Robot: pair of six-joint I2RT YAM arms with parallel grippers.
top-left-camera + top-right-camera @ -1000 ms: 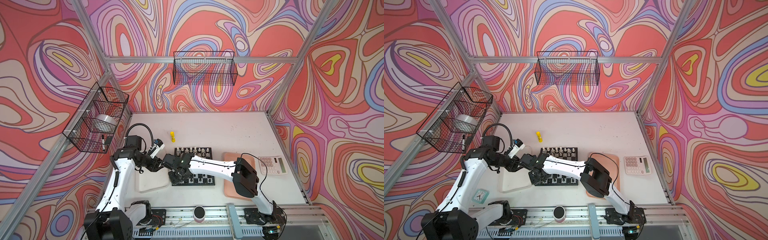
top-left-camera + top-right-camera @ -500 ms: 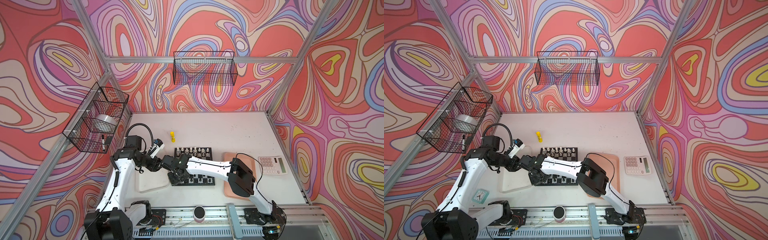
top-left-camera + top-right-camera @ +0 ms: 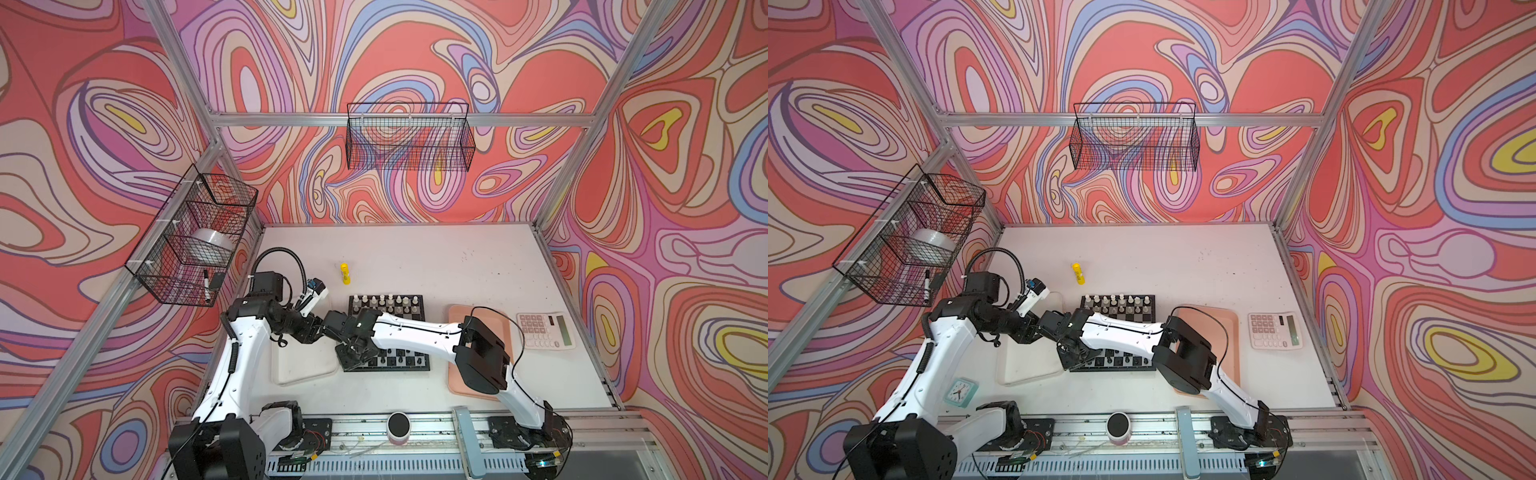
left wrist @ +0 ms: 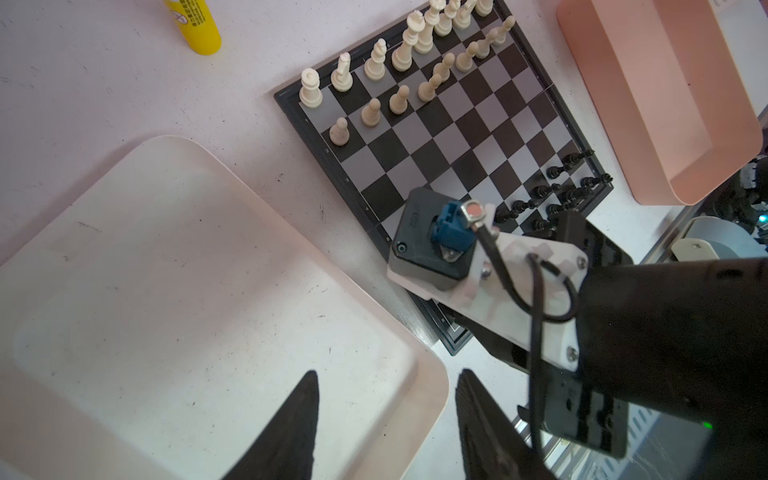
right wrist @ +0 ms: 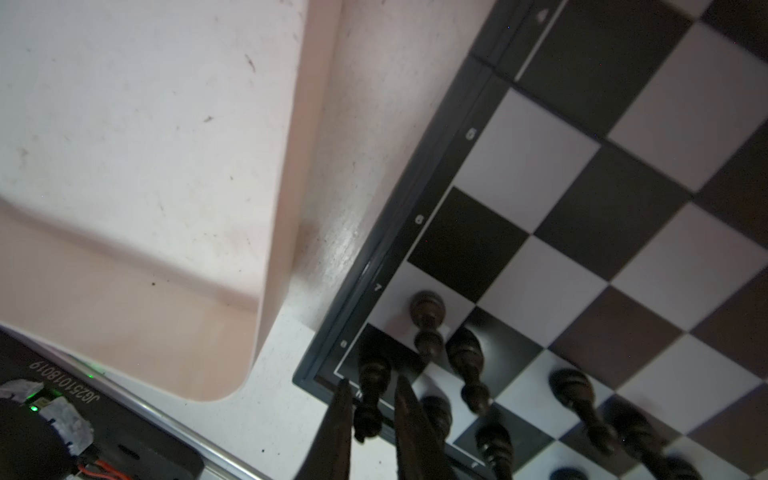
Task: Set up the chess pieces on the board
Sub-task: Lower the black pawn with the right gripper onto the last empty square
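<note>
The board (image 3: 409, 311) lies on the table (image 3: 415, 257) towards its front edge, between a white tray (image 3: 301, 368) and a pink tray (image 3: 461, 318). In both top views, cream pieces (image 3: 382, 300) stand in two rows along the board's far edge and black pieces (image 3: 401, 357) along its near edge. The right arm crosses the board there and hides the near corner on the white-tray side.

The right wrist view fills that gap. The right gripper (image 5: 372, 379) has its two fingers on either side of a black corner piece (image 5: 368, 419) that stands on the board's corner square. The fingers are only narrowly apart and close against the piece. Whether they press on it cannot be told. More black pieces stand on the squares beside it.

The left wrist view shows the left gripper (image 4: 387, 374) with its fingers well apart and nothing between them, above the white tray's board-side edge. From there the right arm's wrist camera (image 4: 436, 245) covers the same board corner, though the cream pieces' shapes show clearly.

A yellow glue stick (image 3: 345, 274) lies beyond the board's far edge, apart from it. A calculator (image 3: 546, 330) sits just past the pink tray, near the table's right edge. A small clock (image 3: 960, 391) shows in a top view beside the left arm, near the table's front left corner.
</note>
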